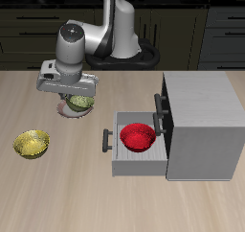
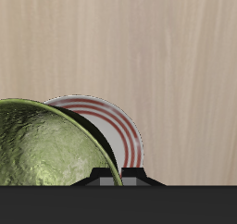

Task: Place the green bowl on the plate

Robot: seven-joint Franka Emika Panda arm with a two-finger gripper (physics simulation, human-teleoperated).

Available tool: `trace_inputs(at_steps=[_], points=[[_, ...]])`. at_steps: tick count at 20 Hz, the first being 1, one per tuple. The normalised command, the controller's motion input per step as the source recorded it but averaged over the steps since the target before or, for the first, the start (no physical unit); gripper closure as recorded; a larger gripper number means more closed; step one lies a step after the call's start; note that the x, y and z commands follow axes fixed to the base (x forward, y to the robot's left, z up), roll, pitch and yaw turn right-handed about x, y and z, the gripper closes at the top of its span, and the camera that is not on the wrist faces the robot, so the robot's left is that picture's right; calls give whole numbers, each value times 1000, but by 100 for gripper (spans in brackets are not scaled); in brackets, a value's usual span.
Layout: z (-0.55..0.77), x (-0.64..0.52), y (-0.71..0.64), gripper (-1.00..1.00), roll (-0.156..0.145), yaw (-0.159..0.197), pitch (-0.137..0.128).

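Note:
The green bowl [image 1: 82,104] is glossy, olive and mottled, and it hangs just above the table under my gripper [image 1: 76,96]. In the wrist view the green bowl [image 2: 46,146] looms large, and my gripper [image 2: 111,180] is shut on its rim. The plate [image 2: 120,128], whitish-grey with a red-brown striped rim, lies on the table under the bowl, which hides much of it. In the exterior view a good part of the plate [image 1: 72,114] shows left of and in front of the bowl.
A yellow bowl [image 1: 32,143] sits nearer the table's front edge. A grey cabinet [image 1: 203,121] stands beside the bowl and plate, its drawer [image 1: 117,162] pulled open with a red bowl [image 1: 138,136] inside and a dark handle [image 1: 106,138] sticking out.

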Motion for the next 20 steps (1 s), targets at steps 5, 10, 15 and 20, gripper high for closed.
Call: trace_inputs(at_steps=[5, 10, 15, 20], points=[[-54, -37, -18, 100, -13, 10, 14], [-21, -9, 48, -100, -25, 42, 31], [26, -4, 34, -100, 5, 17, 5], [90, 8, 63, -100, 11, 5, -9]])
